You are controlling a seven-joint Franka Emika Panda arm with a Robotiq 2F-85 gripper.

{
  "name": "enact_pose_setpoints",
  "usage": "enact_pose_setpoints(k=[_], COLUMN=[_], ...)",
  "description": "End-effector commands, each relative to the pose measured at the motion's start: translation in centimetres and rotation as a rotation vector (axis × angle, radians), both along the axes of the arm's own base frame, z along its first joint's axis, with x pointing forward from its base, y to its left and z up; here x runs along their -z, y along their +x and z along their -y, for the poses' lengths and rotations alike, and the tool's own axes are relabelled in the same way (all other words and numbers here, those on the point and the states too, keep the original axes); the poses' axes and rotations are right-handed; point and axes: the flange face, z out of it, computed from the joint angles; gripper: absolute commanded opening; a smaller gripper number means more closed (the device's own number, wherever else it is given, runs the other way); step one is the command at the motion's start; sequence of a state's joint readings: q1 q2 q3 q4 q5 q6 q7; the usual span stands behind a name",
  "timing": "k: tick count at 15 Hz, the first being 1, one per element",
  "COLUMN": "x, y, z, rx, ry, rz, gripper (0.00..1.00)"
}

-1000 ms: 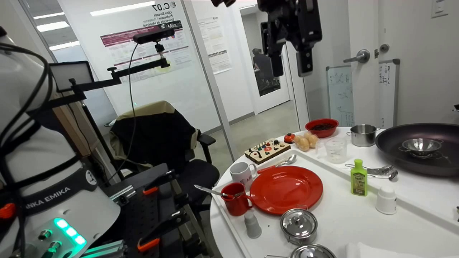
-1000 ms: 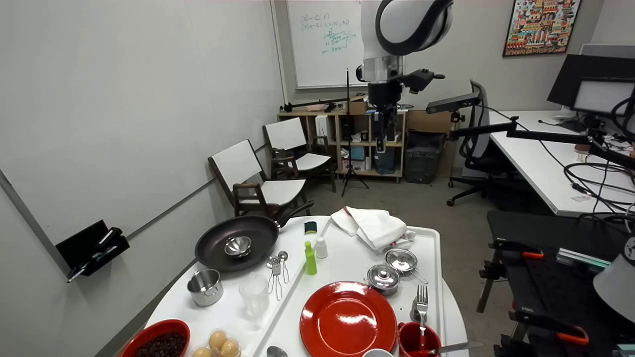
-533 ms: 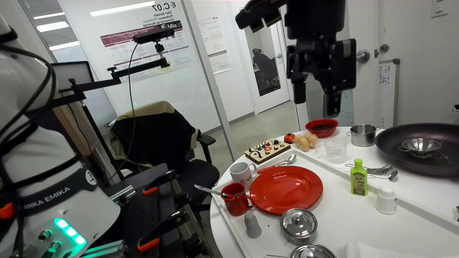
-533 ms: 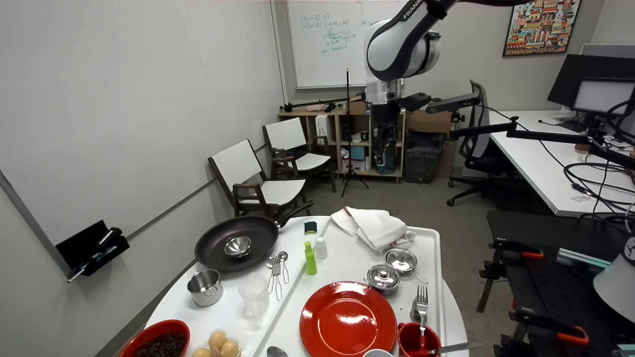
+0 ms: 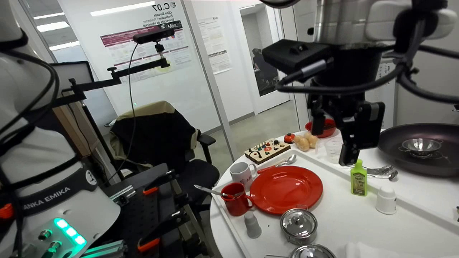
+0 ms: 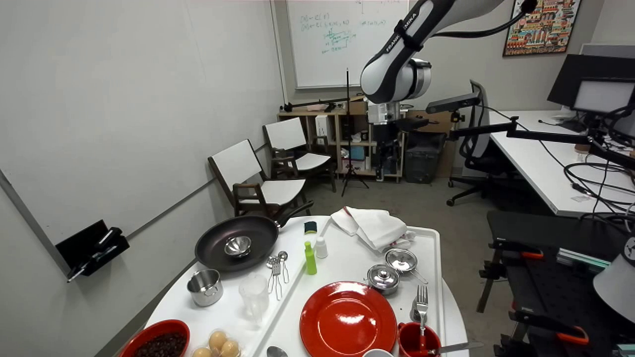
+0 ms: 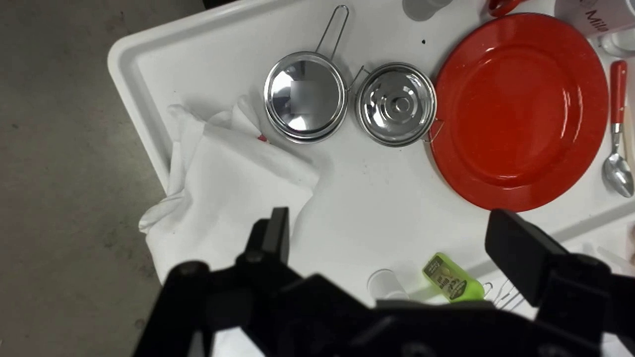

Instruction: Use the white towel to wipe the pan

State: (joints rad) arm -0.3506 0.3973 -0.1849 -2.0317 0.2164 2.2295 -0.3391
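Sitting in pan (image 6: pixel 264 237): sm. steel bowl (image 5: pixel 422 145), prob. perforated.

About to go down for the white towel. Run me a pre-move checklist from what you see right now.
1. Pincer open and unloaded: ok, standing wide, nothing gripped.
2. White towel uncovered: ok, nothing seen lying on it.
3. Pincer centred over towel: not ok; in the wrist view the towel lies mostly left of its gap.
4. Towel clear of the long-handled steel pot: cannot tell; they lie close, contact unclear.
5. Green bottle and white shaker upright: ok, both standing.
6. Pan clear for wiping: not ok; a small steel bowl sits inside.
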Motion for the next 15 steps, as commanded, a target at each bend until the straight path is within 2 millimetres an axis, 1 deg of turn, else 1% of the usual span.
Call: enact_pose_setpoints(k=[1,3,7,10,15], x=[3.3,5.1,7.8,10.1,15.2], y=[1.5,2.0,3.4,4.5,5.5], z=[1.7,2.6,4.4,5.4,5.7], rx=[0.027,0.046,0.072,0.078,0.050], ry=[0.023,0.017,-0.034,-0.081,-0.148], rz=[0.021,0.025,0.063,0.075,0.051], gripper=[1.00,1.00,1.00,1.00,1.00])
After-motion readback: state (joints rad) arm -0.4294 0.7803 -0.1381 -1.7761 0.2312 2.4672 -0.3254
